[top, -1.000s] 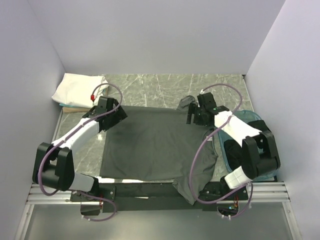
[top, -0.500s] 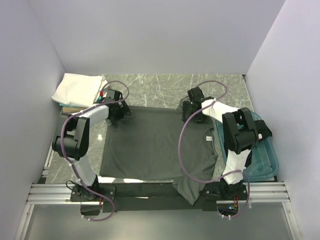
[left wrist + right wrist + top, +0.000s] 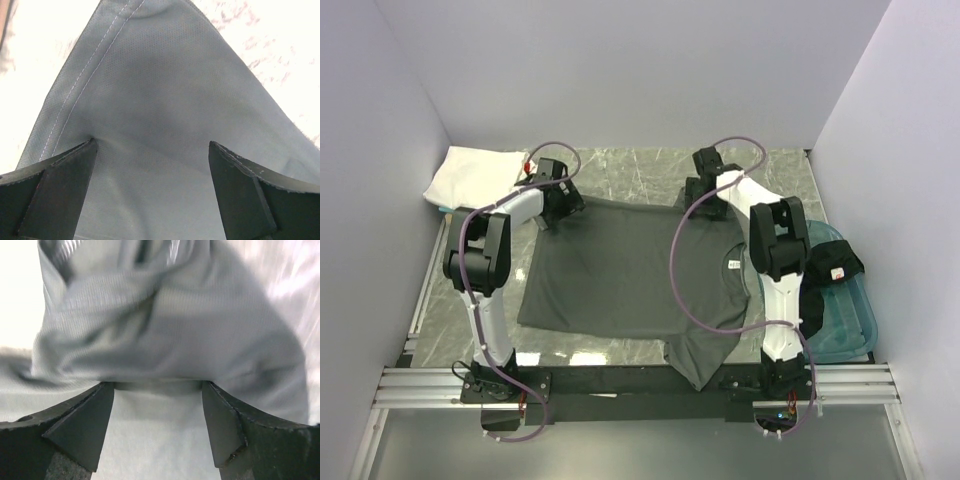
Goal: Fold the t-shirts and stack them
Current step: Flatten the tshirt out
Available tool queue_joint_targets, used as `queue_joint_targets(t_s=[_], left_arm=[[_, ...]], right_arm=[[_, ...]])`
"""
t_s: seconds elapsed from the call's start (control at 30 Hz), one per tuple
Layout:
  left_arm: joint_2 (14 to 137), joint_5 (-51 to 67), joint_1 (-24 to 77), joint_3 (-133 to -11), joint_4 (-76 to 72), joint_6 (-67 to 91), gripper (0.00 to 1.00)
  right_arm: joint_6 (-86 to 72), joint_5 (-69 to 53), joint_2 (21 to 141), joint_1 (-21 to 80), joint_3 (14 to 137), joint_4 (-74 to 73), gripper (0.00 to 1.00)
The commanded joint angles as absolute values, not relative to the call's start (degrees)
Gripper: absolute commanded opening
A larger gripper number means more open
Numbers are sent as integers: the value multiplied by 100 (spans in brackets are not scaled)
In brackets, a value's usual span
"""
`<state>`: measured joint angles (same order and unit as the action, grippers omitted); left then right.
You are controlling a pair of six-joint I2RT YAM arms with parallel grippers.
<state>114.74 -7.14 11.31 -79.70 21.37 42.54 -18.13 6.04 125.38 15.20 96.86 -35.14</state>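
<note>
A dark charcoal-grey t-shirt (image 3: pixel 620 275) lies spread flat on the marble table, its white neck label (image 3: pixel 735 265) near the right side. My left gripper (image 3: pixel 558 202) is open at the shirt's far left corner; in the left wrist view the stitched corner (image 3: pixel 150 90) lies between the wide-apart fingertips (image 3: pixel 75 165) of the left gripper (image 3: pixel 152 145). My right gripper (image 3: pixel 704 198) is at the far right corner. There the right gripper (image 3: pixel 157 386) stands open, with bunched grey cloth (image 3: pixel 165 325) at its tips. A folded white t-shirt (image 3: pixel 470 178) lies back left. A black one (image 3: pixel 832 265) sits in the bin.
A teal plastic bin (image 3: pixel 848 325) stands at the right edge beside the right arm. Grey walls close in the left, back and right sides. One sleeve of the grey shirt (image 3: pixel 700 355) hangs toward the near rail (image 3: pixel 620 385).
Both arms have moved slightly back and down at the shirt's far corners. The shirt has shifted slightly toward the back. The right jaws have narrowed a little.
</note>
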Motion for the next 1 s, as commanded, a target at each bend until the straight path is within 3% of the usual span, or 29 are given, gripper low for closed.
queue_joint_targets(t_s=[0.0, 0.23, 0.6, 0.8, 0.97], left_arm=[[11856, -668, 1081, -8261, 2522, 4114, 99], [12304, -510, 1020, -9086, 2768, 3990, 99], [12701, -536, 905, -10089, 3233, 3990, 99], [11272, -483, 1002, -9267, 3059, 4069, 99], [9837, -861, 1151, -7869, 3085, 4454, 99]], right_arm=[[-1539, 580, 12980, 1389, 10747, -4156, 77], [-1275, 194, 14237, 1134, 12969, -5018, 77], [-870, -308, 14073, 993, 13632, -4509, 79], [-800, -10, 12293, 1107, 12299, -4220, 80], [-931, 359, 10444, 1537, 9689, -3359, 80]])
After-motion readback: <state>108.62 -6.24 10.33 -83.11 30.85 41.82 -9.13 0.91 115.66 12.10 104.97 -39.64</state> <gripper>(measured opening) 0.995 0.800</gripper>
